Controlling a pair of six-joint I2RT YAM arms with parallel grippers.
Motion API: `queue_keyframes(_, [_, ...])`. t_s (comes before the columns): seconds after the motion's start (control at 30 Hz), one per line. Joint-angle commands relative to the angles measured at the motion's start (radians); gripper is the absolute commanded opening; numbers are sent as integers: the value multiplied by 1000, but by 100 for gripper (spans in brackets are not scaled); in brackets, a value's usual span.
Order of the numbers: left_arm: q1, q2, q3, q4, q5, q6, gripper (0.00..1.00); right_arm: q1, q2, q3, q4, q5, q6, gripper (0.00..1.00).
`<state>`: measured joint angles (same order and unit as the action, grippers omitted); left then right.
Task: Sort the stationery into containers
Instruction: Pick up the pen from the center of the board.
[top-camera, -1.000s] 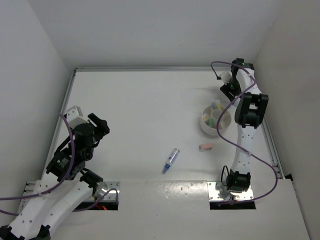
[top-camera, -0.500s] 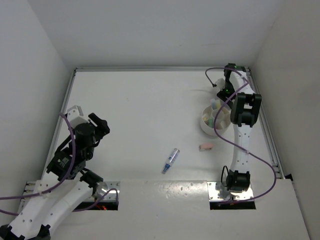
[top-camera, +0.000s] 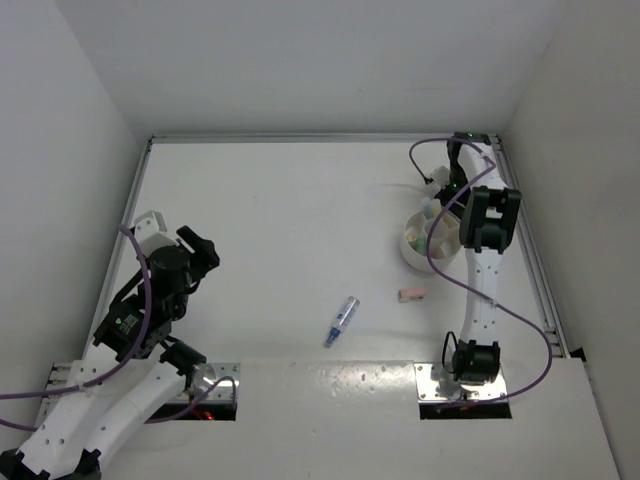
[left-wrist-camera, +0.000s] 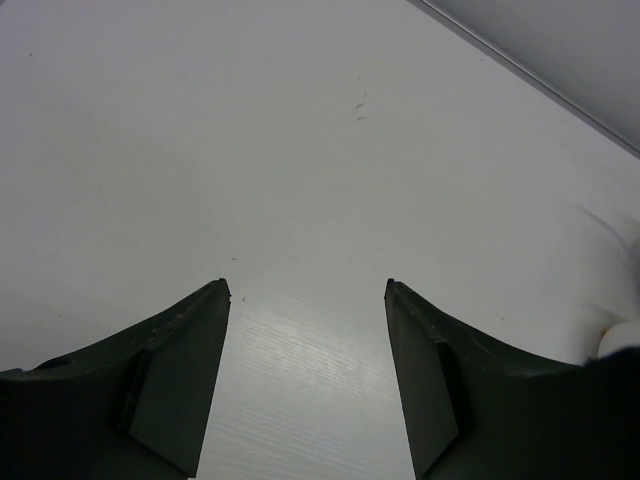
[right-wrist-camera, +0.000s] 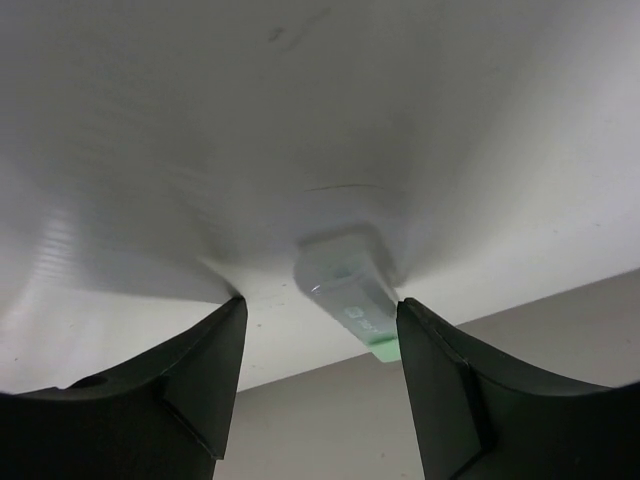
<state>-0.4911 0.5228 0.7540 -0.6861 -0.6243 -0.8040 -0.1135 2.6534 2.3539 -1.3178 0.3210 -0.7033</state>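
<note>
Both stood spread: the left end effector (left-wrist-camera: 307, 285) over the bench (left-wrist-camera: 300, 150), the right end effector (right-wrist-camera: 319, 302) beyond the bowl (top-camera: 410, 254), a blurred green-tipped pen (right-wrist-camera: 352, 295) between its fingers (right-wrist-camera: 200, 375) (contact unclear).

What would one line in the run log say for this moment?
left gripper: open, over table | right gripper: open, over green-tipped pen near bowl | blue pen, pink eraser: loose on table

No text, label or number can be read.
</note>
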Motion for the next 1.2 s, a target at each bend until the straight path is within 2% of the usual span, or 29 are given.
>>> queue_keyframes(0.0, [11, 5, -2, 31, -2, 14, 69, 0, 20, -45, -81, -124, -22, 63])
queue_keyframes(0.2, [11, 14, -2, 31, -2, 14, 69, 0, -51, -148, -72, -212, -42, 60])
queue_keyframes(0.3, [11, 14, -2, 31, -2, 14, 69, 0, -87, -217, -23, -212, -42, 55])
queue_keyframes(0.43, [11, 14, -2, 31, -2, 14, 69, 0, -73, -217, -6, -189, -18, 43])
queue_keyframes(0.47, [11, 14, -2, 31, -2, 14, 69, 0, -61, -208, -18, -198, -6, 35])
queue_keyframes(0.57, [11, 14, -2, 31, -2, 14, 69, 0, -41, -199, -31, -211, 33, 24])
queue_keyframes(0.67, [11, 5, -2, 31, -2, 14, 69, 0, -52, -222, 23, -221, 82, 17])
queue_keyframes(0.8, [11, 5, -2, 31, -2, 14, 69, -18, -93, -231, 115, -231, 163, 1])
queue_keyframes(1.0, [11, 5, -2, 31, -2, 14, 69, -18, -258, -335, 300, -217, 297, 0])
queue_keyframes(1.17, [11, 5, -2, 31, -2, 14, 69, -18, -452, -505, 598, -119, 369, 0])
